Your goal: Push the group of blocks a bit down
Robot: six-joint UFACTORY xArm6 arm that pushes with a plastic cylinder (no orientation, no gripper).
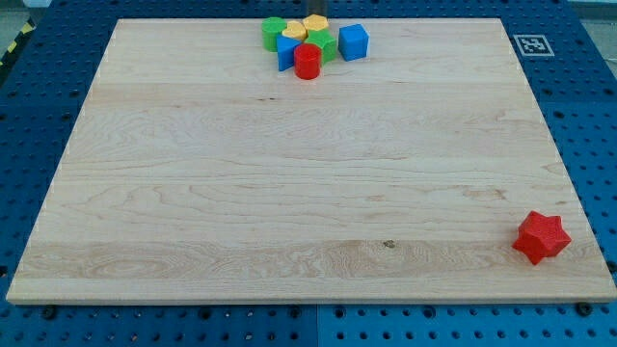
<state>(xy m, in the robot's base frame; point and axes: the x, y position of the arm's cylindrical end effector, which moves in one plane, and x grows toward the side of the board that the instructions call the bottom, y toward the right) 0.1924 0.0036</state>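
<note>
Here the group of blocks sits tight against the top edge of the desk [193, 193], a little left of the middle of that edge. Going from left to right: a green cylinder [274, 32], then a blue block [286, 51] whose shape I cannot tell for sure, a pale yellow block [295, 30] behind it, a red cylinder [308, 62] at the front, a yellow hexagon-like block [315, 23] at the back, a green block [323, 44] partly hidden, and a blue cube [354, 41] standing just beside the others on the right. Far away, near the bottom right corner of the desk, a red star block [541, 237] lies alone and is not part of the group.

What could go wrong, in my judgement: the group is loose, so a push on only one block may split it. The blue cube and the green cylinder at the two sides could slip off sideways and stay behind. Also there is very little room between the blocks and the top edge to place the rod.

My arm has no claw, only a rod. Only a dark bit shows at the top edge behind the yellow block, and I cannot tell if this is my tip or whether it touches a block.
</note>
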